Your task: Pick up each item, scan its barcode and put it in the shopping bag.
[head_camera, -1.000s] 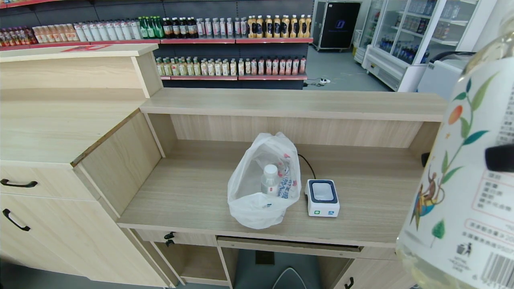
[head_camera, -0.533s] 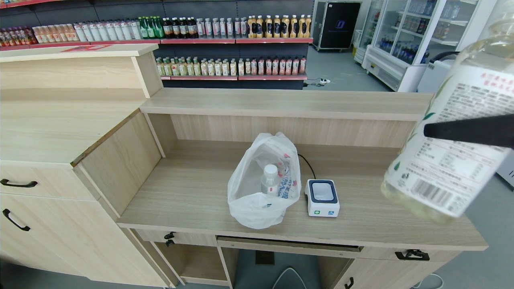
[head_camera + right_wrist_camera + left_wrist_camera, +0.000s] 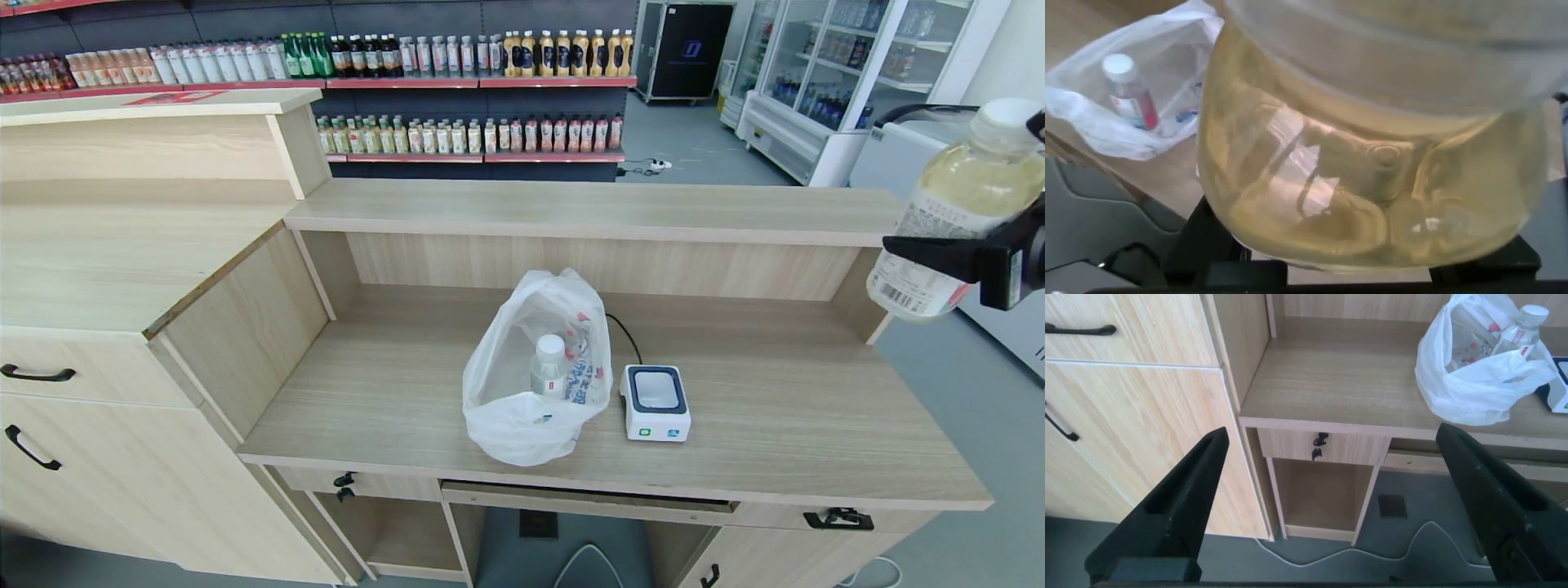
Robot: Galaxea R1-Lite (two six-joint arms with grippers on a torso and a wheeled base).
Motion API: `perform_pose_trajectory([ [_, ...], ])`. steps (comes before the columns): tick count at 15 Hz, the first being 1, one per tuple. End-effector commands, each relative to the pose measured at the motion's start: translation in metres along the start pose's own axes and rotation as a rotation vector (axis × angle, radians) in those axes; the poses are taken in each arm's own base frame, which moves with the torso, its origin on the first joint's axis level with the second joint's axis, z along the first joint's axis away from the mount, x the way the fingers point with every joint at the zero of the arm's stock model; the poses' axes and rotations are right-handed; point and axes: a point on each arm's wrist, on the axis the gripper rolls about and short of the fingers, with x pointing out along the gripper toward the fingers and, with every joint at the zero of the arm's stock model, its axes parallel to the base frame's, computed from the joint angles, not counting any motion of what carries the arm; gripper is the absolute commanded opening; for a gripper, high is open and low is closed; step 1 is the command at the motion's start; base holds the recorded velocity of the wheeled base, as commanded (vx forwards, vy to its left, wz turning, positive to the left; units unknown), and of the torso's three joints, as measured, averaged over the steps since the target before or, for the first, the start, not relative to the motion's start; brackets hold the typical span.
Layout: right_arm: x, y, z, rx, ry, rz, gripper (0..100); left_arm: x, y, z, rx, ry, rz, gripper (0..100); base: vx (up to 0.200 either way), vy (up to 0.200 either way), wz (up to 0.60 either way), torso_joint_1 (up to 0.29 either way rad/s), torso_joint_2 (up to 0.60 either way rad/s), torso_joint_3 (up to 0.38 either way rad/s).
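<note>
A: Where is the bottle now?

B: In the air, past the right end of the counter. The right gripper has its jaws closed across the lower half of the label.

A: A second ago it filled that whole edge of the head view.

B: Yes, it was right up against the camera then, with the picture side of the label facing us. Since then it has swung away and turned, so the barcode at the label's bottom edge now faces the head camera.

A: What does that mean for the job?

B: I'd say the pick is done and the scan is not. The scanner sits on the counter just beside the shopping bag, well apart from the bottle. Its window faces up, so the barcode will probably have to come down and be turned toward it.

A: How does the bottle itself look?

B: It's clear plastic with a pale yellow drink inside, a white cap and a white printed label. It leans a little, cap uppermost. It is round and smooth, so I'd expect it to twist in the grip if it's knocked.

A: And the bag?

B: It stands with its mouth open, and a smaller bottle is inside it.

A: What about the other arm?

B: The left gripper is held high, above the level of the counter top, jaws spread wide, with nothing between them
</note>
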Motion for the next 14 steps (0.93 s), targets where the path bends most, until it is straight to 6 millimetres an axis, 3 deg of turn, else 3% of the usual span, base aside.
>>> perform_pose_trajectory([
  [1,0.024,-0.01,-0.04,-0.071,0.094,-0.039,0,0.0,0.0,0.0,0.0,0.0,0.0,100,0.0,0.0,0.0,0.0,0.0,0.0],
  [4,0.031,-0.027,-0.071,-0.33,0.101,-0.093,0,0.0,0.0,0.0,0.0,0.0,0.0,100,0.0,0.0,0.0,0.0,0.0,0.0],
  [8,0.032,-0.029,-0.09,-0.435,0.017,0.043,0,0.0,0.0,0.0,0.0,0.0,0.0,100,0.0,0.0,0.0,0.0,0.0,0.0],
  [12,0.038,-0.026,-0.107,-0.448,0.041,0.088,0,0.0,0.0,0.0,0.0,0.0,0.0,100,0.0,0.0,0.6,0.001,0.0,0.006],
  [14,0.054,-0.032,-0.124,-0.55,0.042,0.128,0,0.0,0.0,0.0,0.0,0.0,0.0,100,0.0,0.0,0.6,-0.002,0.0,0.002],
])
